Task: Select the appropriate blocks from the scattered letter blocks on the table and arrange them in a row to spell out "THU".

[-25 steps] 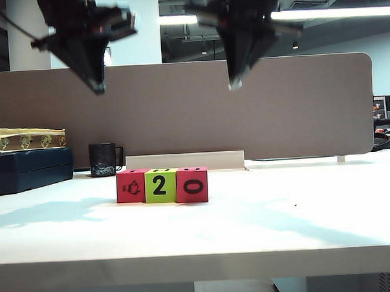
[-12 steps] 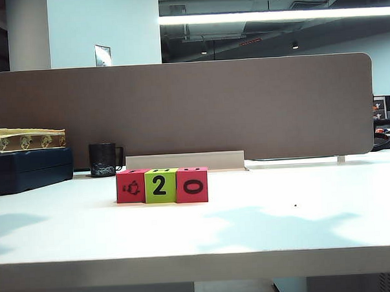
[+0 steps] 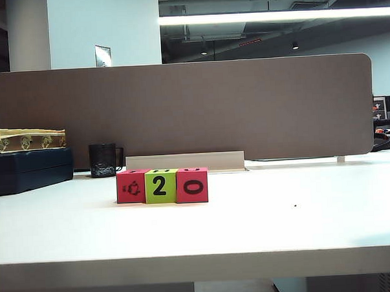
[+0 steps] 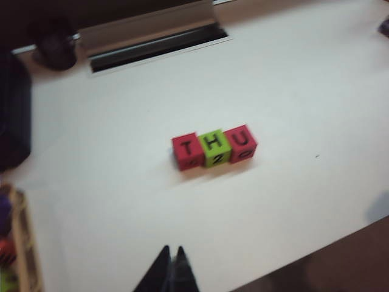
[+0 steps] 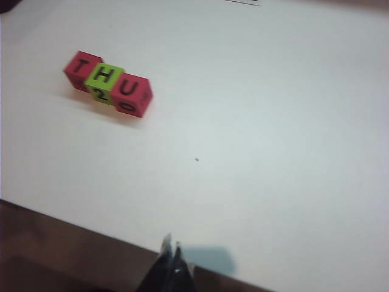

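Three letter blocks (image 3: 162, 185) sit side by side on the white bench (image 3: 302, 225), touching in one straight row near its middle. Seen from the front, the row shows a red block with a small animal drawing, a lime green block with a black 2, and a red block with a black 0. From above, through my wrist cameras, the top faces of the blocks (image 4: 214, 146) read T, H, U, red, green, red.

My left gripper (image 4: 171, 272) hangs high above the bench's near edge, well apart from the blocks, its fingers pressed together and holding nothing. My right gripper (image 5: 172, 263) is also high and clear of the row (image 5: 108, 83), over the bench's front edge, likewise closed and empty. Neither gripper appears in the front view.

Behind the blocks stands a black mug (image 3: 105, 159) and a brown-grey divider panel (image 3: 258, 104). A dark box (image 3: 29, 169) rests at the bench's far left.
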`<state>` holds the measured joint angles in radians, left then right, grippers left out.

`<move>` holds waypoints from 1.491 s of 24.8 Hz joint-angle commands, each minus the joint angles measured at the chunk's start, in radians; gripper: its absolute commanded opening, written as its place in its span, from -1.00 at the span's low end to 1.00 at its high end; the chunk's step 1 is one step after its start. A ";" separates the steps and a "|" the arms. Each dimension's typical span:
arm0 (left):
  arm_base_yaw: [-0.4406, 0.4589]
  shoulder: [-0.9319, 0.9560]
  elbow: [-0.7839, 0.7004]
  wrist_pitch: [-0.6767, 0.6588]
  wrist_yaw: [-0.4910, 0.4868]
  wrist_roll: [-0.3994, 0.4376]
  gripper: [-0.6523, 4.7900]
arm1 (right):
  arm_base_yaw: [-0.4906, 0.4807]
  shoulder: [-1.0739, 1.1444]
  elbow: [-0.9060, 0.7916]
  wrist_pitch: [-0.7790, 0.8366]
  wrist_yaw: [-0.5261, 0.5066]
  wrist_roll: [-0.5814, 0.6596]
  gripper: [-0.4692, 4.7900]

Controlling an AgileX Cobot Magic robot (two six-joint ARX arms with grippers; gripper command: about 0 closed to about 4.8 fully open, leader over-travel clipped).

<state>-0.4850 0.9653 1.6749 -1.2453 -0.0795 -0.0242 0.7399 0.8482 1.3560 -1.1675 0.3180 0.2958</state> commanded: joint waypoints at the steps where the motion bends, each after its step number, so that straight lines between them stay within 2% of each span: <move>1: 0.001 -0.139 -0.207 0.071 -0.085 -0.037 -0.78 | 0.000 -0.149 -0.169 0.083 0.052 0.019 -0.83; 3: 0.001 -0.277 -0.422 0.160 -0.107 -0.069 -0.78 | 0.000 -0.279 -0.323 0.217 0.108 0.026 -0.83; 6: 0.001 -0.367 -0.545 0.210 -0.110 -0.121 -0.78 | -0.001 -0.353 -0.420 0.345 0.114 0.026 -0.83; 11: 0.002 -0.471 -0.684 0.311 -0.175 -0.133 -0.78 | -0.002 -0.389 -0.620 0.531 0.182 0.014 -0.83; 14: 0.001 -0.473 -0.695 0.322 -0.226 -0.120 -0.78 | -0.003 -0.385 -0.689 0.607 0.182 -0.007 -0.83; 15: 0.001 -0.471 -0.703 0.332 -0.277 -0.081 -0.78 | -0.007 -0.385 -0.726 0.660 0.182 -0.029 -0.83; 19: 0.002 -0.472 -0.734 0.365 -0.313 -0.051 -0.78 | -0.030 -0.385 -0.751 0.686 0.182 -0.099 -0.83; 23: 0.001 -0.471 -0.739 0.372 -0.284 -0.051 -0.78 | -0.050 -0.388 -0.751 0.686 0.181 -0.098 -0.83; 27: 0.002 -0.472 -0.739 0.364 -0.189 -0.055 -0.77 | -0.049 -0.388 -0.751 0.675 0.178 -0.098 -0.83; 37: 0.001 -0.472 -0.739 0.361 -0.188 -0.062 -0.77 | -0.049 -0.388 -0.751 0.675 0.178 -0.097 -0.82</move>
<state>-0.4850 0.4942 0.9348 -0.8906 -0.2718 -0.0830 0.6899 0.4614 0.6022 -0.5056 0.4957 0.1997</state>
